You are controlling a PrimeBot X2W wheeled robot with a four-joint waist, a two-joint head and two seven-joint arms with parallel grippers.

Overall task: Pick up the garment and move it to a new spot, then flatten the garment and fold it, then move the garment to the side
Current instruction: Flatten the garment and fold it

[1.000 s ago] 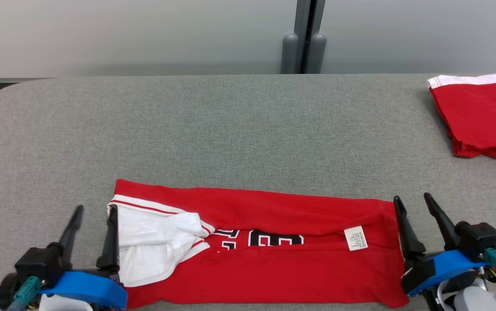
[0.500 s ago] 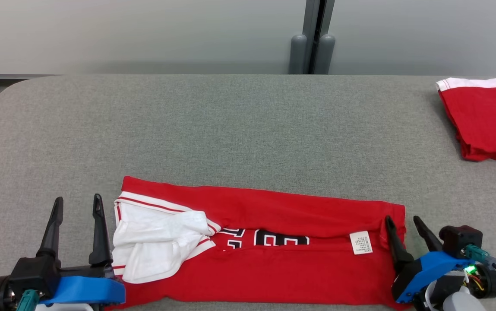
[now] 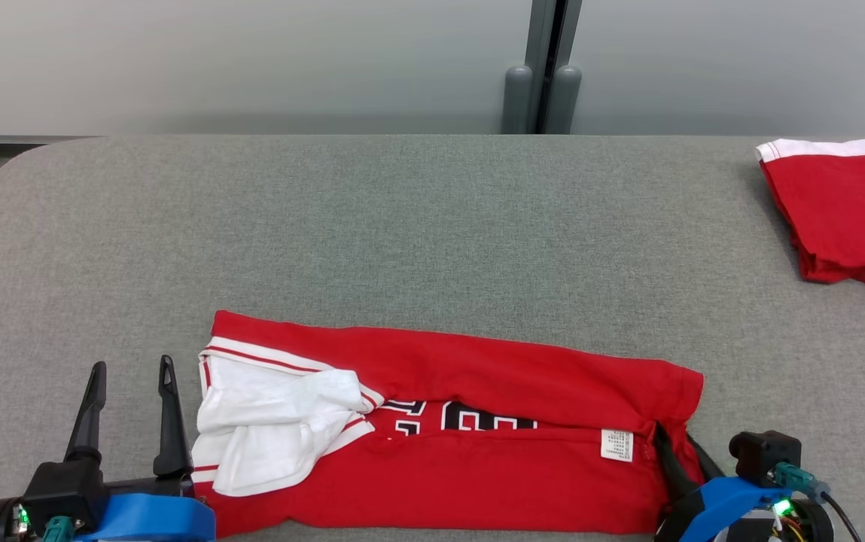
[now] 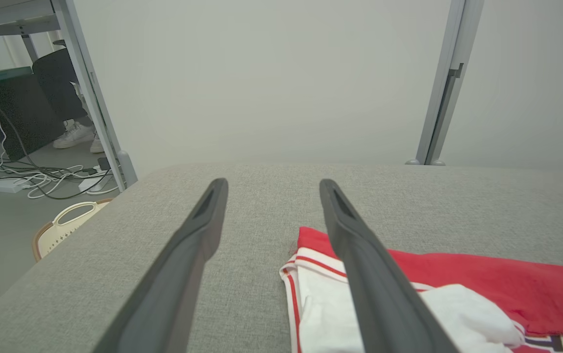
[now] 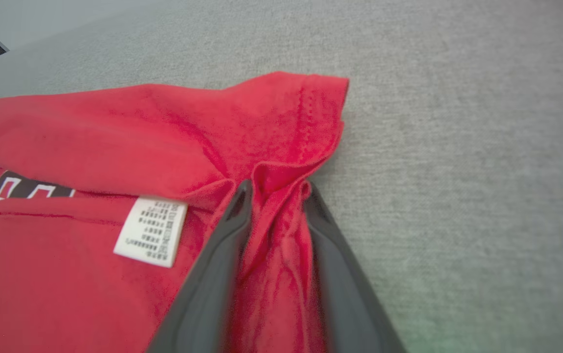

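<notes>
Right gripper [image 5: 274,189] pinches jersey [image 3: 492,376] hem bunched between its fingers; I'd squeeze firm before lifting. Left gripper [image 3: 131,365] is wide open, empty, jersey just beside it.

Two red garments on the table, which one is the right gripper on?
The near garment, with the white label: its right end is bunched between the fingers of the right gripper. The folded garment at far right lies apart.

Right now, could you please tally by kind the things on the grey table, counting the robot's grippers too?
Red garments: 2, the jersey and the folded garment
White care label: 1
Grippers: 2, the left gripper and the right gripper
Total: 5
</notes>
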